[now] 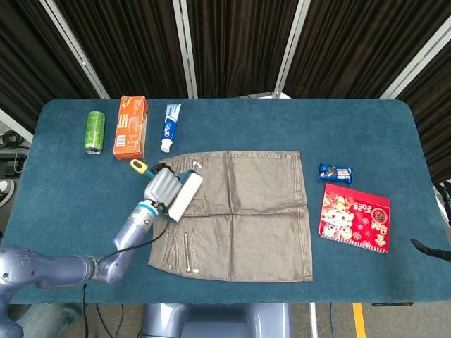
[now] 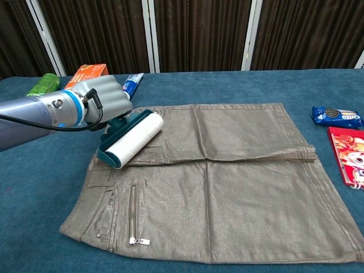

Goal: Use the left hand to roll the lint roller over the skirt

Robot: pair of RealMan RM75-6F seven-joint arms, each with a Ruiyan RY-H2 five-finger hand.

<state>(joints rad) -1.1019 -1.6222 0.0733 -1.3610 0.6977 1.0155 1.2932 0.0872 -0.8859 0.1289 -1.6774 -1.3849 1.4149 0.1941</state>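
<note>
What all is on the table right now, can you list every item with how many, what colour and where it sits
table: one, dark blue cloth top, under everything
skirt: one, grey-brown, spread flat at the table's middle
lint roller: one, white roll in a teal frame, yellow handle end, on the skirt's left edge
can: one, green, lying at far left
box: one, orange, beside the can
toothpaste tube: one, white and blue, right of the box
cookie packet: one, dark blue, right of the skirt
red notebook: one, red with cartoon print, near the cookie packet
left hand: one, grey, grips the lint roller
right hand: partly in view at far right, above the table
</note>
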